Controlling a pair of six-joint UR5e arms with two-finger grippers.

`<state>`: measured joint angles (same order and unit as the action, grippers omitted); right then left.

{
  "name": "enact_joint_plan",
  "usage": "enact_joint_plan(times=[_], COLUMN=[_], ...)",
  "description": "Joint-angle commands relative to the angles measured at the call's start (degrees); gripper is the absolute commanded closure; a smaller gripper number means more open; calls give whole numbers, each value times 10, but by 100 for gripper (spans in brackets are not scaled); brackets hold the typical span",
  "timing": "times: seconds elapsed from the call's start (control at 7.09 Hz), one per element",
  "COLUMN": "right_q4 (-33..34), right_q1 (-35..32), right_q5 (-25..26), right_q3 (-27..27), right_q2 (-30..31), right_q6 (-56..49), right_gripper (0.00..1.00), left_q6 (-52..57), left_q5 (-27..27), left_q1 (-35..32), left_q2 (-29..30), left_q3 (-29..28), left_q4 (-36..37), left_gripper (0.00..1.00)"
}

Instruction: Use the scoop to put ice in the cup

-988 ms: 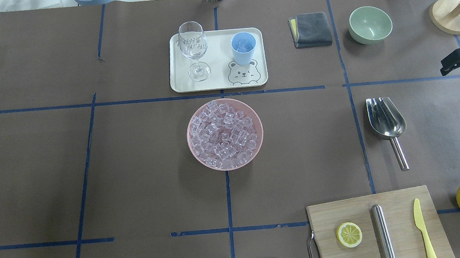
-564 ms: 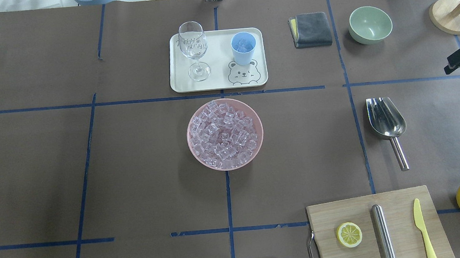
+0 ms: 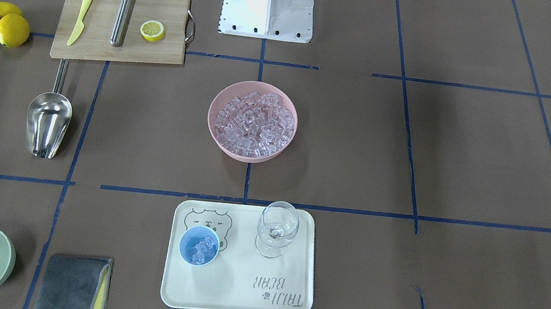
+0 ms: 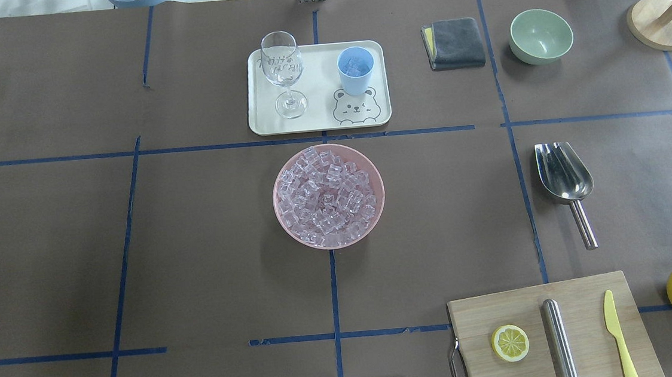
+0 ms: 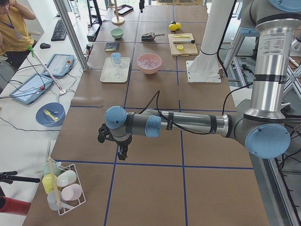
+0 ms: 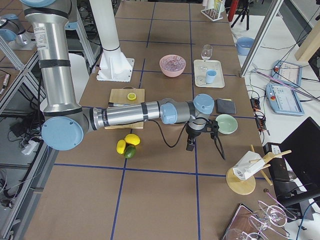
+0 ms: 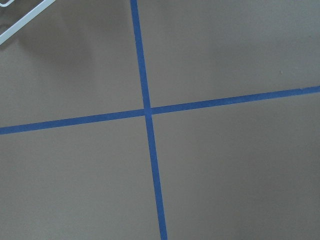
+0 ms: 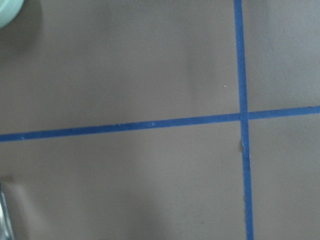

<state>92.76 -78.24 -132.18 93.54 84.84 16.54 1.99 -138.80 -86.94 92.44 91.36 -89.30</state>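
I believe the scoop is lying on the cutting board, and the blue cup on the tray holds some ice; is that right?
No: the scoop lies on the table beside the cutting board, not on it, as the overhead view shows. The blue cup on the tray does hold some ice.

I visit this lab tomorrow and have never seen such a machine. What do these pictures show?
It is a robot with two arms, each ending in a two-finger gripper. Two pictures look down on the table, from behind and from opposite the robot; two look along it from its ends; two are wrist cameras seeing mostly bare table. The left gripper and right gripper hang over the table's ends; both are wide open. Nothing is held: the scoop lies on the table. A pink bowl holds ice; the blue cup, on a tray beside a wine glass, has some cubes.
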Motion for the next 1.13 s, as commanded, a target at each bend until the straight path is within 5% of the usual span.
enact_joint_plan(times=[0.0, 0.99], right_q4=[10, 6], right_q1=[-3, -47], right_q5=[17, -8], right_q3=[1, -2], right_q2=[31, 45], right_q6=[-85, -78], right_gripper=[0, 0], left_q6=[2, 3], left_q5=[5, 5], left_q1=[-1, 1], left_q2=[3, 29], left_q3=[-1, -17], left_q4=[23, 18], left_gripper=[0, 0])
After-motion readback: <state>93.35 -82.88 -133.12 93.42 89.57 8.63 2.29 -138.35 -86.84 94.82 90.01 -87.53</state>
